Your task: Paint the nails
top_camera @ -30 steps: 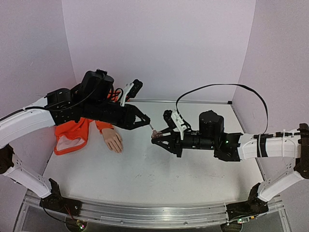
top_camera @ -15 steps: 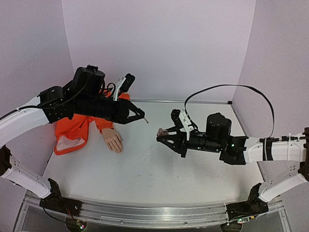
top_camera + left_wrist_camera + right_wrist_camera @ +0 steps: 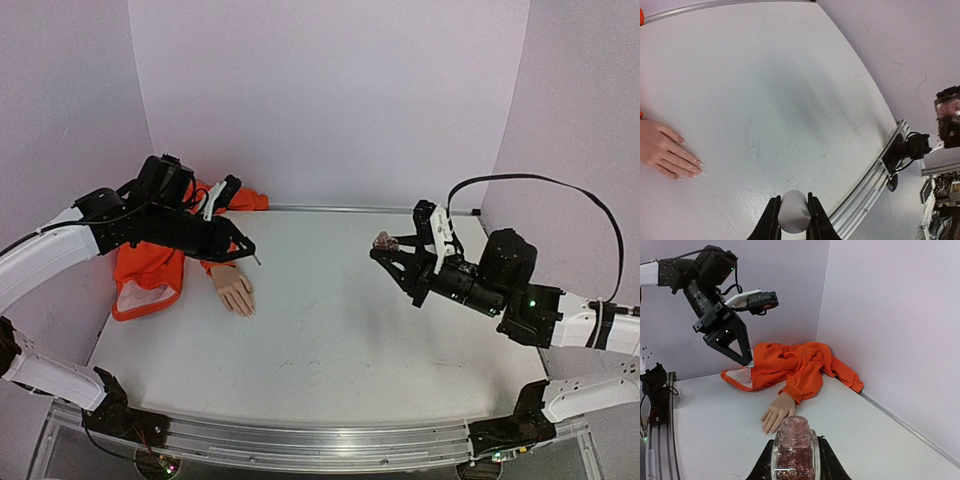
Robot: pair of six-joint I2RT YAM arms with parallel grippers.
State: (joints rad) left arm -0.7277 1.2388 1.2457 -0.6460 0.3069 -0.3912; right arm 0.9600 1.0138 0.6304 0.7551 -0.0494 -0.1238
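We are clenching our left end effector (image 3: 791, 202) on a pale rounded cap (image 3: 793, 219) at the bottom centre of the left wrist view. Our right end effector (image 3: 795, 456) is gripping a small glass bottle of pink glitter (image 3: 794, 432). The tiny pale nails (image 3: 699, 164) of the flesh-coloured mannequin hand (image 3: 662, 150) are lying on the white counter (image 3: 790, 90) at middle left, apart from the cap. The hand is emerging from an orange fabric sleeve (image 3: 150, 265).

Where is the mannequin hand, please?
Top view: the mannequin hand lies on the table, left side, beside the orange sleeve, near the left end effector.
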